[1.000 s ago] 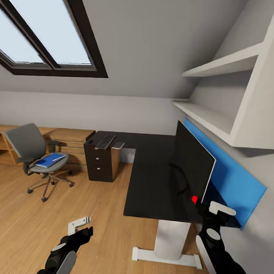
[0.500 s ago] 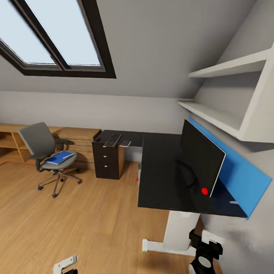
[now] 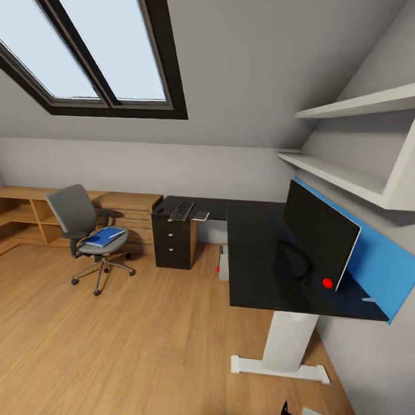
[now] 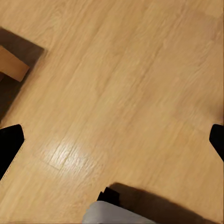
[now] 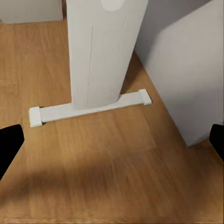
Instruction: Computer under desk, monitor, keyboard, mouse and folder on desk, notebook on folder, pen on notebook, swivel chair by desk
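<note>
Evidently little is done: at left the swivel chair [image 3: 90, 230] stands well apart from the desk [image 3: 259, 257], the folder [image 3: 105, 236] lying on its seat. The keyboard [image 3: 181, 211] rests on the desk's far end, apart from the monitor [image 3: 317, 235] at right. Both wrist views show jaws spread, holding nothing.
</note>
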Motion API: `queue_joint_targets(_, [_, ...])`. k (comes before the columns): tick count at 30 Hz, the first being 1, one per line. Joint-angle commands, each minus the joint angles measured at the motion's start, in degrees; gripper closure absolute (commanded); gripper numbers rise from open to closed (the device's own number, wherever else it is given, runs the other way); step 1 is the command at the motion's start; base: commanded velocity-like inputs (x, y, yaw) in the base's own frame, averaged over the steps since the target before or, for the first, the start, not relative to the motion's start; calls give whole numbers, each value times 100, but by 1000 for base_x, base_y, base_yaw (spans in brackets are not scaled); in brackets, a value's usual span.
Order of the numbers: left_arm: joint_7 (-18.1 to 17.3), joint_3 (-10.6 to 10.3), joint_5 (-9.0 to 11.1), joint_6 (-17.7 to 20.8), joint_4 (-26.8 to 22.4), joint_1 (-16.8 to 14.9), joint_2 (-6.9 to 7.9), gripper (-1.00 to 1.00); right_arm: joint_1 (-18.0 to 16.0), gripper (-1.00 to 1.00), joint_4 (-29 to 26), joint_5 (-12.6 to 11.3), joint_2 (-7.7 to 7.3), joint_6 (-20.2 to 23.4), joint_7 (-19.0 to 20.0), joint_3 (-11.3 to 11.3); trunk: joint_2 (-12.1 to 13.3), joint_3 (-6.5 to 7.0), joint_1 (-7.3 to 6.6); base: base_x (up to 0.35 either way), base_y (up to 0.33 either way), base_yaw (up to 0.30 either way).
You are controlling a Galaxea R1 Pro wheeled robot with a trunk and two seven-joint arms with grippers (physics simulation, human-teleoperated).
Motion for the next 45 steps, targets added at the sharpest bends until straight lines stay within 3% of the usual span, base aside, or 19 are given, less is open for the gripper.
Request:
queue_joint_targets(1, [-64, -94, 57, -40, 136, -7, 1, -100, -6, -100, 283, -58, 12, -166, 87, 71, -11, -11, 2, -31, 325, 0])
queue_joint_targets(6, [-258, -136, 57, -50, 326, -10, -7, -100, -6, -100, 722, -51, 43, -629, 776, 99, -11, -11, 2, -11, 328, 0])
queue_joint_targets(12, [-386, -144, 57, -45, 352, -11, -15, -100, -6, -100, 893, -50, 90, -761, 1167, 109, -11, -11, 2, 73, 325, 21])
queue_joint_targets(14, [-439, -148, 57, -43, 357, -11, -20, -100, -6, -100, 961, -50, 183, -776, 1212, 111, -11, -11, 2, 190, 299, 184])
queue_joint_targets(20, [-463, -151, 57, -43, 357, -12, -22, -100, -6, -100, 994, -50, 278, -782, 1232, 111, -11, -12, 2, 230, 275, 239])
queue_joint_targets(45, [-462, -166, 57, -34, 427, -7, -50, -100, -6, -100, 1075, -41, 280, -783, 1242, 120, -11, -12, 2, 300, 172, 3])
